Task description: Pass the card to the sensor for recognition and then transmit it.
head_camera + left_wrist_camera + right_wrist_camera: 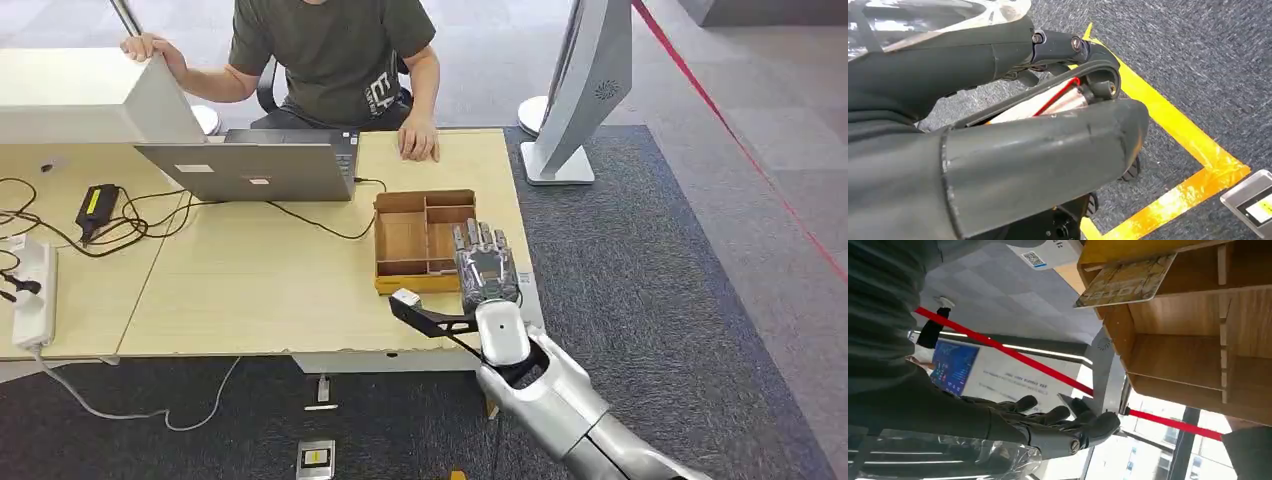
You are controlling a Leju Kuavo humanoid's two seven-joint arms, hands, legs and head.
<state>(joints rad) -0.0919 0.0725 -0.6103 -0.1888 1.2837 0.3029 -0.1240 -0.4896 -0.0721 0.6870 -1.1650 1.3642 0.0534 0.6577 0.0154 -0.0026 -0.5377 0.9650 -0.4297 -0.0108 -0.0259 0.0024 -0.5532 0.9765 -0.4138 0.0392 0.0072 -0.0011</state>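
Reaching in from the lower right of your head view, the right arm (560,400) ends in the right hand (486,268), palm down, fingers spread and straight, holding nothing. It hovers over the near right corner of the wooden tray (402,240), which sits at the right end of the bench (250,290). A black bracket with a small white-tipped piece (406,298) juts from the wrist toward the tray's front edge.

Your right wrist view shows the fingers (1058,416) loosely extended and empty, with the card (1126,282) lying tilted in a compartment at the tray's corner (1168,330), one edge overhanging the wall. Hand and card are apart.

Your left hand (998,100) shows in its wrist view above dark carpet and yellow floor tape (1193,150); you cannot tell whether its fingers are closed.

Further back on the bench: a closed-angle laptop (260,165), cables, a black adapter (97,205), a white power strip (32,290). Beyond it a person (335,60) sits with one hand on the bench and the other on a white box (90,95). A white stand (580,100) rises on the carpet to the right.
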